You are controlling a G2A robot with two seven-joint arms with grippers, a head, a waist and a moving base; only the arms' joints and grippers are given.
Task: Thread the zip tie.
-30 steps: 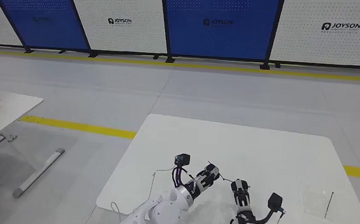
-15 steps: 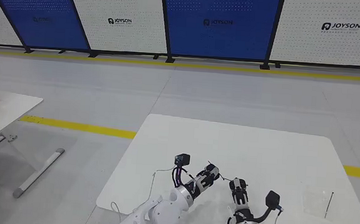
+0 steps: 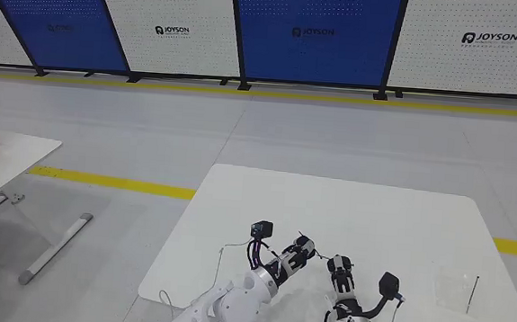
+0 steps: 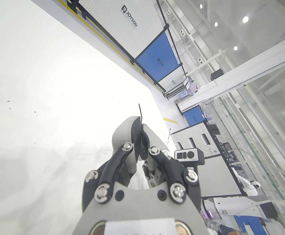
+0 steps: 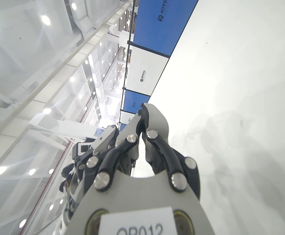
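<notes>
While left end effector [image 4: 141, 125] pinches thin black zip tie [image 4: 140, 112], right end effector [image 5: 142, 116] closed, contents unclear.

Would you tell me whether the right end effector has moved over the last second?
Yes. The right end effector slid slightly away from the clear box, in the top view.
</notes>
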